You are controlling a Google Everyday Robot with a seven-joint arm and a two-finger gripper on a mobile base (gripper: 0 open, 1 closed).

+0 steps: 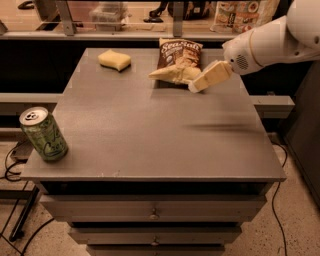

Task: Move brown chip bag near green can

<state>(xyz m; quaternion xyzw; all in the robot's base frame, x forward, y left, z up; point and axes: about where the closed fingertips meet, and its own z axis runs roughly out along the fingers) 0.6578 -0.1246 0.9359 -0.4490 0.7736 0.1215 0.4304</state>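
Observation:
The brown chip bag (179, 59) lies at the far middle of the grey table (150, 135), its pale tan bottom edge toward me. The green can (44, 134) stands upright at the table's front left corner, far from the bag. My gripper (196, 86) comes in from the upper right on a white arm (270, 40). Its cream tip is right at the bag's lower right edge, well above the table. I cannot tell whether it touches the bag.
A yellow sponge (114, 59) lies at the far left of the table, left of the bag. Drawers (154, 215) sit below the tabletop. A counter with packages (240, 15) runs behind the table. Cables lie on the floor at left (10, 165).

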